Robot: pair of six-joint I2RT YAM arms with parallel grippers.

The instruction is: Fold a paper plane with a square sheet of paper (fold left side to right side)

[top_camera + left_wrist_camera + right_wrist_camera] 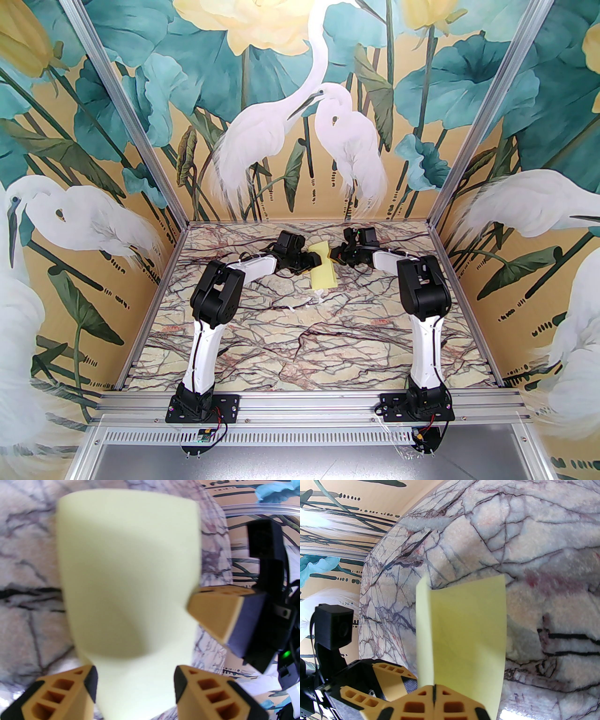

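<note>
Square sheet of paper tight inside right pincer

White/blk arms, tan hollow-celled fingers, blk pads.

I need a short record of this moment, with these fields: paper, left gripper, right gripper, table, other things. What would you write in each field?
paper: pale yellow sheet, folded into two flaps that are not pressed flat together
left gripper: the left gripper is open, one finger on each side of the sheet
right gripper: the right gripper is shut on the sheet's edge
table: the table has a marble pattern with dark veins
other things: small white scrap on the table, nearer the arm bases than the sheet
</note>
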